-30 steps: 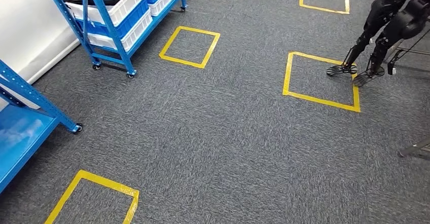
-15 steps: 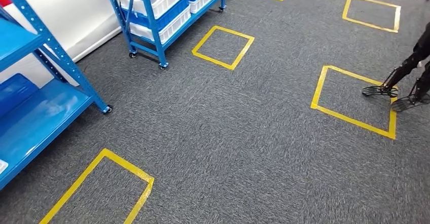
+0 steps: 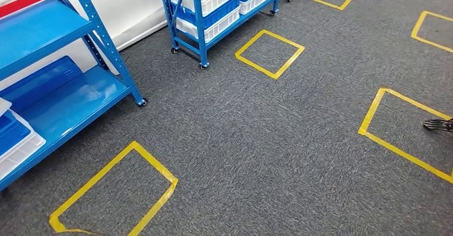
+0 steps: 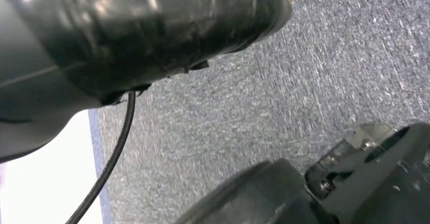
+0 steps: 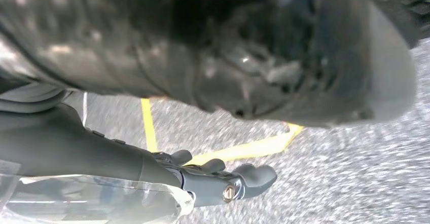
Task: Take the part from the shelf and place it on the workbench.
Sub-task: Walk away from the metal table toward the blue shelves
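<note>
Carrying nothing, by the look of it: blue shelf (image 3: 64,102) well apart from right hand (image 5: 213,181), fingers open, clear plastic just along that forearm. Next: finding the part, walking over, picking it up gently.

1. Open grey carpet (image 3: 256,140) lies ahead of me, marked with yellow tape squares (image 3: 270,53).
2. A blue shelf rack (image 3: 59,86) blocks my left.
3. A second wheeled rack (image 3: 213,6) with white bins stands farther ahead.
</note>
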`<state>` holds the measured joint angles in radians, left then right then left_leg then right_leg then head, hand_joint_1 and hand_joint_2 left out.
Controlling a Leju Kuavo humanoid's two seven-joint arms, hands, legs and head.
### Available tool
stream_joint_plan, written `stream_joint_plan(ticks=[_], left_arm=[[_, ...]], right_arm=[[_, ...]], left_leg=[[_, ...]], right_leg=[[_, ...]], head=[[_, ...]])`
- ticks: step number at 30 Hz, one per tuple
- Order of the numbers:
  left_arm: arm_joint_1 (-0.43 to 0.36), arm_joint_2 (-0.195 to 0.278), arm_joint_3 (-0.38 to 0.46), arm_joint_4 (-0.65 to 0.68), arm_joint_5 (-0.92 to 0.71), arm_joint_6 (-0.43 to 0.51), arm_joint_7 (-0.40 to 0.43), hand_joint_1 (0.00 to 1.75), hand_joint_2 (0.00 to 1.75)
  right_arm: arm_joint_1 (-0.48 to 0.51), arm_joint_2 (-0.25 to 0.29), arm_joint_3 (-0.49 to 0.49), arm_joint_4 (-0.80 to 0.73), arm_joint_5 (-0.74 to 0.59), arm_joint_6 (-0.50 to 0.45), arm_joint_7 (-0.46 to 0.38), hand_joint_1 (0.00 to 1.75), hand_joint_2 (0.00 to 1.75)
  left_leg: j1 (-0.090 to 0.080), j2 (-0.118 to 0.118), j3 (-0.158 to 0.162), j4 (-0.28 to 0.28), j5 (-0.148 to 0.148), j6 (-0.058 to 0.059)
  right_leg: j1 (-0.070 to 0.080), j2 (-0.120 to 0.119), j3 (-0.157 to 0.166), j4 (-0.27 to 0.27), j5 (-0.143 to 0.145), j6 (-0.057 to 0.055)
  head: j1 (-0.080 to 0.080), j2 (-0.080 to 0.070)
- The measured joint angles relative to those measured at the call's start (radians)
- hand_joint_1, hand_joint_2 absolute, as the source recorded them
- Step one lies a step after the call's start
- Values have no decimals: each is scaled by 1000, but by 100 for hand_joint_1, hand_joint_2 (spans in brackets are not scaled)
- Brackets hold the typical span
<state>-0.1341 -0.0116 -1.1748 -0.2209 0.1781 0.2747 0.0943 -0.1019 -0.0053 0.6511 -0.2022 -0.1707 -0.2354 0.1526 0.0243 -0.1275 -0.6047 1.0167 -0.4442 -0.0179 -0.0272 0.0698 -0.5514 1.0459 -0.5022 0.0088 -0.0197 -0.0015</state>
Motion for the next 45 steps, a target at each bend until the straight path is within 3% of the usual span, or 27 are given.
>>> stream_joint_plan(ticks=[1,3,5,7,8,9,11,13,15,16,18,20,22,23,25,27,29,31,33,35,37,38,40,42,44,45], left_arm=[[2,0,-1,0,0,0,0,0,0],[4,0,-2,0,0,0,0,0,0],[0,0,-2,0,0,0,0,0,0],[-2,0,-4,0,0,0,0,0,0],[-1,0,-5,0,-1,-1,0,0,0],[0,0,-5,0,-1,-1,0,0,0],[0,0,-5,0,-2,-1,0,0,0],[-5,0,-6,0,-4,-1,0,0,0],[-5,0,-6,0,-7,-1,0,0,0],[-2,1,-6,0,-8,-1,0,0,0],[0,0,-6,0,-9,-1,1,0,0],[-2,-1,-6,0,-11,-1,2,0,0],[-3,-3,-6,0,-11,-1,2,0,0],[-2,-3,-6,0,-11,-2,2,0,0],[0,-3,-6,0,-11,-2,3,0,0],[-2,-4,-6,0,-11,-2,3,0,0],[-3,-4,-6,0,-11,-2,3,0,0],[-1,-4,-7,0,-9,-2,2,0,0],[3,-3,-7,0,-7,-2,2,0,0],[1,-3,-7,0,-6,-3,3,0,0],[-2,-4,-7,0,-5,-4,3,0,0],[-1,-4,-7,0,-5,-4,3,0,0],[0,-5,-7,0,-4,-5,4,0,0],[-1,-5,-7,0,-2,-7,5,0,0],[-4,-5,-7,0,1,-11,7,0,0],[-3,-5,-7,0,1,-13,8,0,0]], right_arm=[[-1,0,0,0,0,0,2,0,0],[-1,0,0,0,0,0,3,0,0],[1,0,0,0,1,0,3,0,0],[3,0,0,0,1,0,3,0,0],[3,0,0,1,1,0,3,0,0],[2,0,0,1,1,0,3,0,0],[0,0,0,0,1,0,4,0,0],[-1,0,0,1,2,-2,9,0,0],[-3,0,1,1,2,-7,23,0,0],[-5,1,1,1,2,-11,31,0,0],[-7,1,1,0,-3,-18,41,0,0],[-5,1,1,0,-6,-20,45,0,0],[0,0,1,1,-9,-20,46,0,0],[2,0,1,1,-9,-20,47,0,0],[2,0,1,1,-10,-20,47,0,0],[2,0,1,1,-10,-20,47,0,0],[2,0,1,2,-11,-19,47,0,0],[0,0,1,2,-14,-18,49,0,0],[-1,-1,1,2,-16,-16,51,0,0],[0,-2,1,2,-16,-14,52,0,0],[2,-2,1,2,-16,-13,52,0,0],[2,-2,1,3,-16,-13,53,0,0],[1,-2,1,3,-16,-14,53,0,0],[0,-2,1,3,-17,-14,53,0,0],[-1,-2,1,3,-19,-15,52,0,0],[-2,-2,1,3,-21,-16,52,0,0]], left_leg=[[1,6,-4,3,-1,-6],[0,49,-28,47,-28,-13],[-3,97,-86,168,-86,-14],[-3,110,-132,262,-115,-15],[-3,113,-128,258,-102,-14],[-3,119,-105,218,-76,-11],[-11,159,-33,91,-24,1],[-23,192,5,17,-9,15],[-27,179,5,8,-9,25],[-24,168,7,3,-7,30],[-18,149,12,-9,1,41],[-15,129,13,-14,5,47],[-15,103,11,-13,5,49],[-15,89,11,-12,5,49],[-13,61,11,-6,3,45],[-12,36,5,6,0,36],[-11,16,-4,12,1,22],[-7,-1,-10,10,6,8],[-8,29,-25,34,-9,-1],[-10,86,-73,135,-64,-6],[-9,108,-126,246,-107,-9],[-9,111,-132,260,-104,-9],[-10,123,-89,186,-55,-5],[-18,167,-24,65,-14,7],[-28,192,1,14,-7,20],[-31,185,0,12,-7,26]], right_leg=[[0,-12,3,-3,3,-8],[-2,-36,9,-11,8,-23],[4,-66,11,-12,7,-33],[10,-100,12,-11,4,-38],[12,-113,12,-11,2,-39],[13,-125,14,-11,1,-39],[19,-147,19,-11,-5,-34],[23,-166,23,-10,-10,-25],[25,-185,29,-13,-12,-16],[24,-182,31,-12,-16,-10],[21,-142,18,25,-45,0],[17,-93,-34,134,-103,5],[15,-80,-87,236,-134,8],[14,-79,-96,244,-121,10],[6,-65,-63,156,-50,13],[-1,-15,-19,47,-3,13],[0,14,-6,12,-2,9],[2,-5,-3,5,2,-2],[0,-28,4,-3,8,-16],[3,-57,7,-8,10,-27],[9,-90,7,-8,9,-34],[10,-104,8,-7,7,-34],[12,-129,11,-7,4,-33],[16,-150,16,-7,-1,-27],[19,-167,19,-7,-5,-17],[21,-176,21,-9,-6,-12]], head=[[0,0],[-6,0],[-13,0],[-13,0],[-13,0],[-13,0],[-13,0],[-12,0],[-11,0],[-10,0],[-9,0],[-6,0],[-5,0],[-6,0],[-5,0],[-6,0],[-6,0],[-5,0],[-10,0],[-18,0],[-20,0],[-20,0],[-20,0],[-20,0],[-19,0],[-19,0]])
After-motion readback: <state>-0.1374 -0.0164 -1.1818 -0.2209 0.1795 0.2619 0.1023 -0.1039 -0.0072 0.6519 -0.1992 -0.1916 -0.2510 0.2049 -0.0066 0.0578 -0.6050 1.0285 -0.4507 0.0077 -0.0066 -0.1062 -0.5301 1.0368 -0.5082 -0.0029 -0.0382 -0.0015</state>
